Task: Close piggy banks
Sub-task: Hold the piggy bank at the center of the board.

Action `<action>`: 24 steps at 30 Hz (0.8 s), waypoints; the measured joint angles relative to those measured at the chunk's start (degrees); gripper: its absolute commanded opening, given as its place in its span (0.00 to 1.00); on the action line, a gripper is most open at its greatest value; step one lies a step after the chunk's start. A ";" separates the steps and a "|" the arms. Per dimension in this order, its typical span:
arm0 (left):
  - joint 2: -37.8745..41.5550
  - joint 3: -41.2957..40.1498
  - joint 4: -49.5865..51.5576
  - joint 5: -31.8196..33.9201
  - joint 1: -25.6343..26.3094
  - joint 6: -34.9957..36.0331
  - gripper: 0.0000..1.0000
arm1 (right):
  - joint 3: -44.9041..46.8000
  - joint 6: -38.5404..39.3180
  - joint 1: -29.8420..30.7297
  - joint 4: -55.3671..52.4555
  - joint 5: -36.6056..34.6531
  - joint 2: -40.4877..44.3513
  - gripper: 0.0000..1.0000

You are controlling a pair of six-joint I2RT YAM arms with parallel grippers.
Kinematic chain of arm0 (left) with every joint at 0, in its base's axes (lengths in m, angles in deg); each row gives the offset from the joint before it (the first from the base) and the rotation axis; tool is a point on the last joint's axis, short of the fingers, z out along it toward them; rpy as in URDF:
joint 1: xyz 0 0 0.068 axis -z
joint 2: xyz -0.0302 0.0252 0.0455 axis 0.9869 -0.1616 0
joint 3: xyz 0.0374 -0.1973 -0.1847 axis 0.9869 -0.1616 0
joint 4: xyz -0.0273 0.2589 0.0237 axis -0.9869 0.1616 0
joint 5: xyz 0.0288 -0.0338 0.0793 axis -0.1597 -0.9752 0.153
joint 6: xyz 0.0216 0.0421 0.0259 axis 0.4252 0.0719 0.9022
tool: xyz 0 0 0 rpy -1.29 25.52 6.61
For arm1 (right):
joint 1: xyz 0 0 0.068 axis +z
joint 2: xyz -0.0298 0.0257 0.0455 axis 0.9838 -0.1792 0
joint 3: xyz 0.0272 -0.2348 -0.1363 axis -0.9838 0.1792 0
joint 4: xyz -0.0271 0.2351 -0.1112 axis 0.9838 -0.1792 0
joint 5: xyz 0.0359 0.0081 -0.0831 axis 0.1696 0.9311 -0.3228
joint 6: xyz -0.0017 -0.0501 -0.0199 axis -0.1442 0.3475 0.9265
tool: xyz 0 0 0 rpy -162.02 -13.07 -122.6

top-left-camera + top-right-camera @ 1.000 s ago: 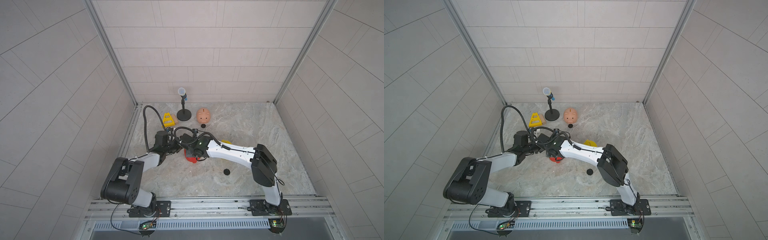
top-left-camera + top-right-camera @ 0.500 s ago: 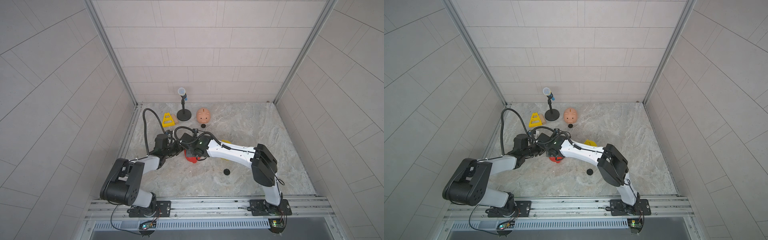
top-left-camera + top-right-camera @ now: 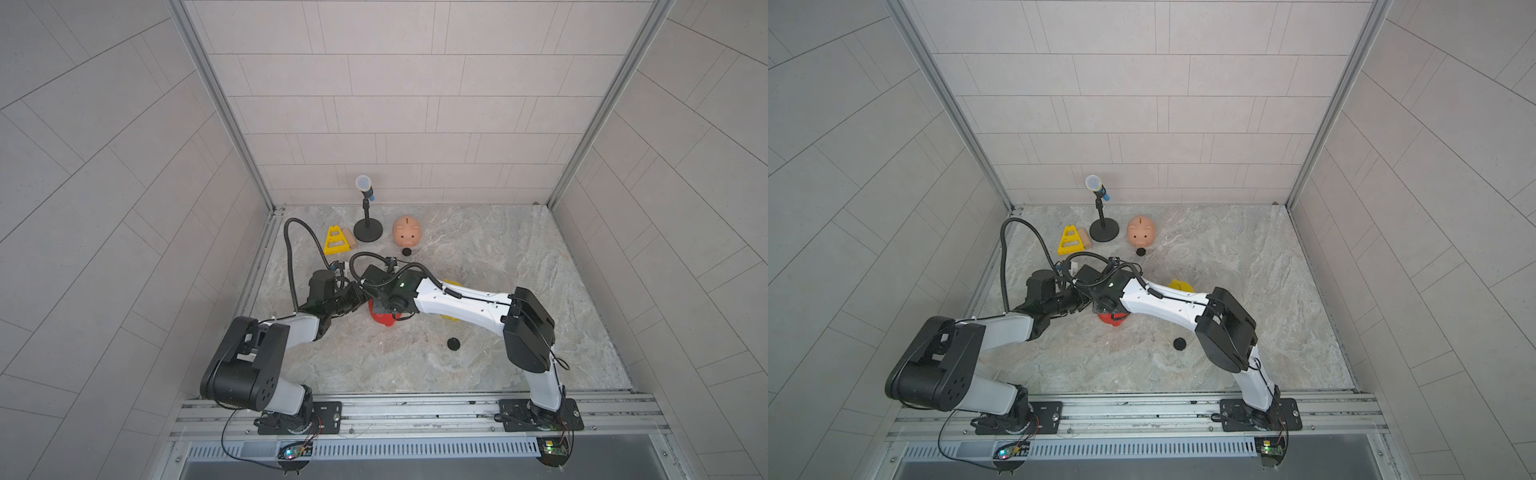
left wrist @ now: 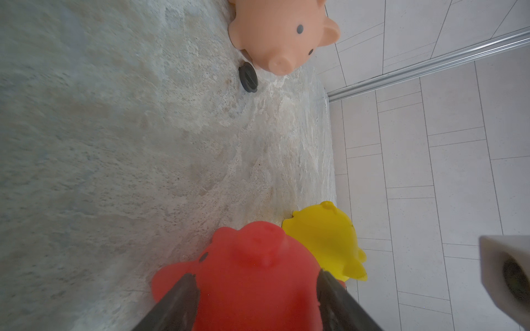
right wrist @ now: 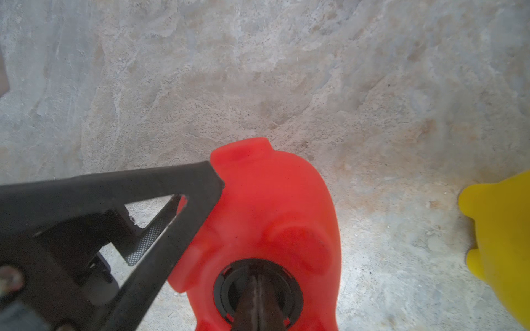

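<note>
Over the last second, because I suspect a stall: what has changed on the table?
Nothing visibly changed. The left tool still clamps the red piggy bank, and the shut right tool stays on the black plug in its belly hole. The yellow piggy bank, peach-pink piggy bank and two loose plugs have not moved.

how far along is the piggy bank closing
Done: none visibly finished. In hand: left pincer holds the red plastic pig; shut right pincer presses a round black plug into its belly. Left: peach-pink plastic pig and yellow plastic pig, two black plugs loose.
</note>
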 measured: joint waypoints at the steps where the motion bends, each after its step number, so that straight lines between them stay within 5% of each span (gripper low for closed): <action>1: 0.07 -0.35 -0.48 -0.04 0.04 -0.04 0.75 | 0.00 -0.02 -0.02 0.00 0.04 0.00 0.00; 24: -1.03 -3.96 -9.60 0.20 0.74 -4.22 0.86 | 0.09 -0.26 -0.11 0.02 0.28 0.04 0.00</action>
